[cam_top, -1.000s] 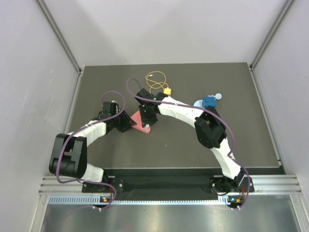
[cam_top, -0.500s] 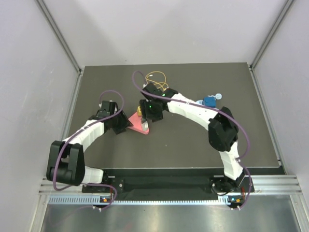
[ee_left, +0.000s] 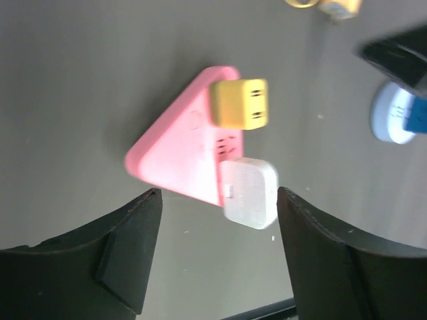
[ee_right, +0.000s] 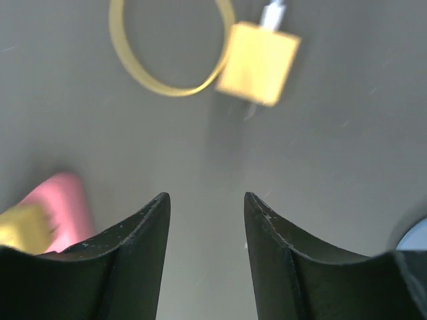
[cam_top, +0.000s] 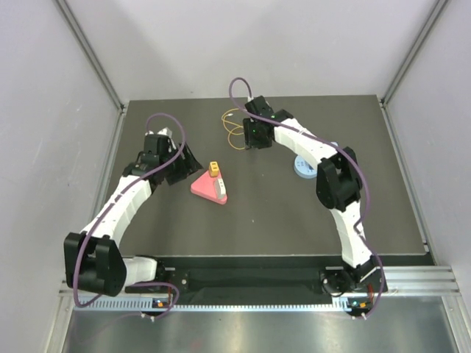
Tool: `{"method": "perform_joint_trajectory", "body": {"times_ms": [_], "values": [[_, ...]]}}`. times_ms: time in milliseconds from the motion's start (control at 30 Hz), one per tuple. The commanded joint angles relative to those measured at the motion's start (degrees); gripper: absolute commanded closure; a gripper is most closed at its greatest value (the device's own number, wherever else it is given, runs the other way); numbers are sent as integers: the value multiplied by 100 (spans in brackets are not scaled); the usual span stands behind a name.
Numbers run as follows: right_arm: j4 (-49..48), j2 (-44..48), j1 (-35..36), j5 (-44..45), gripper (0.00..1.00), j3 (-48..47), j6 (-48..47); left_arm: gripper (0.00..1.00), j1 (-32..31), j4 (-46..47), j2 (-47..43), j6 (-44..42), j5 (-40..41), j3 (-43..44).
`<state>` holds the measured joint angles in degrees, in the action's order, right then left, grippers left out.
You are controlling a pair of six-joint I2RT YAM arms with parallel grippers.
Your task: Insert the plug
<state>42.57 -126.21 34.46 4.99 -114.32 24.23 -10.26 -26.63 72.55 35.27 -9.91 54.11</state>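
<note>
The plug (ee_right: pixel 259 63) is a small yellow square connector on a thin yellow wire loop (ee_right: pixel 167 87), lying on the dark table. My right gripper (ee_right: pixel 205 197) hovers just short of it, open, with only bare table between the fingers. In the top view that gripper (cam_top: pixel 254 138) covers the plug, and only the wire loop (cam_top: pixel 233 126) shows. The pink triangular socket base (ee_left: pixel 177 167) carries a loose yellow block (ee_left: pixel 240 103) and a white block (ee_left: pixel 250 193). My left gripper (ee_left: pixel 219 197) is open above the table, just left of the base, and holds nothing.
A light-blue disc (cam_top: pixel 303 166) with a blue piece (ee_left: pixel 417 113) lies right of the socket base (cam_top: pixel 202 187). Grey walls close in the table on three sides, with metal rails along its edges.
My right gripper let go at the pink base, leaving the yellow block on it, and swung to the far side over the wired plug. My left gripper opened and drew back from the base.
</note>
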Motion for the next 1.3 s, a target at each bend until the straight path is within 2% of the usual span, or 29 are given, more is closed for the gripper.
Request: {"method": "perform_joint_trajectory", "body": {"times_ms": [0,100,267,433,567,700,900,967,1000,1033,1100,1133,1267], "values": [[-345,-446,-193,547,51,-415,-428,22,-29,-44,-128,-380,-572,424],[-600,-676,-386,547,46,-591,-323,18,-29,-44,-119,-433,-915,452],[-1337,-940,-501,258,42,-521,-392,23,-29,456,-268,-407,-1092,66],[-1418,-1344,-537,239,34,-749,-349,26,-37,563,-101,-363,-1162,3],[-1426,-1529,-528,424,33,-829,-357,27,-37,624,-22,-398,-1197,-14],[-1883,-1590,-580,-15,34,-758,-497,27,-29,800,-84,-433,-1232,-67],[-2112,-1696,-598,63,31,-776,-507,27,-29,835,-48,-442,-1276,-40],[-2060,-1740,-598,107,36,-837,-498,27,-37,914,-40,-415,-1294,-76],[-2033,-1766,-589,133,41,-837,-515,27,-37,932,-31,-398,-1320,-76],[-2033,-1749,-598,159,50,-802,-516,27,-37,941,-31,-398,-1338,-67],[-2024,-1671,-607,142,56,-715,-542,28,-37,949,-31,-415,-1364,-58],[-2016,-1609,-616,107,62,-558,-542,28,-37,941,-40,-415,-1338,-49],[-1980,-995,-633,19,74,180,-463,28,-37,897,-5,-415,-1443,-41]]}}
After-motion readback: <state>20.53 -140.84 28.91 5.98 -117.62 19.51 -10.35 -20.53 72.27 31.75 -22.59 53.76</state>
